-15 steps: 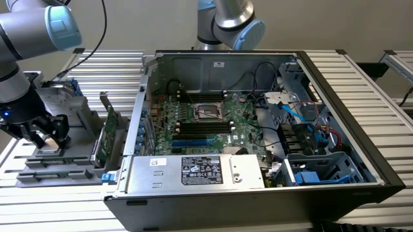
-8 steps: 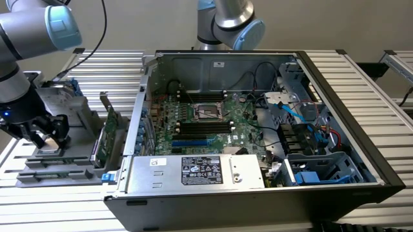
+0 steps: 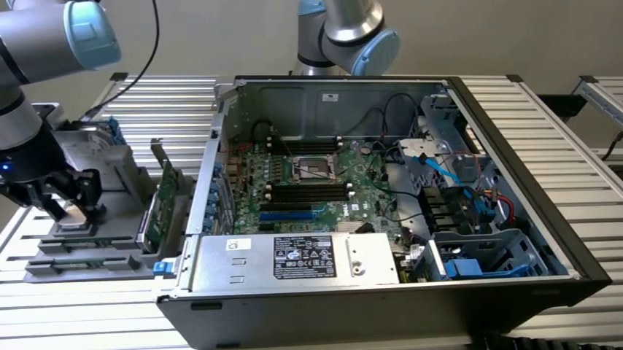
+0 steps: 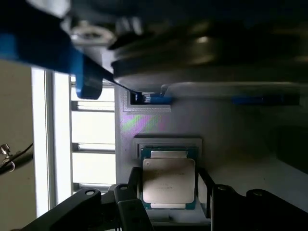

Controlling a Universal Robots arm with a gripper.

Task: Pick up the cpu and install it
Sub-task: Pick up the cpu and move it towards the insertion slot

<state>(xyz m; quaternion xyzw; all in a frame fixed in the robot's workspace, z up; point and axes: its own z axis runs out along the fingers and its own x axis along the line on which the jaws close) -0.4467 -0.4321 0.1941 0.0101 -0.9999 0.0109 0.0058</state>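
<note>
The tool (image 4: 170, 179) is closed on the cpu, its 2 fingers (image 4: 136, 180) touching opposite edges. The cpu is lying flat in a grey holder (image 3: 122, 179), directly beneath the tool.

A slatted metal table (image 3: 570, 138) carries an open computer case (image 3: 389, 321) and, at the exterior view's left, a grey parts tray (image 3: 122, 164).
</note>
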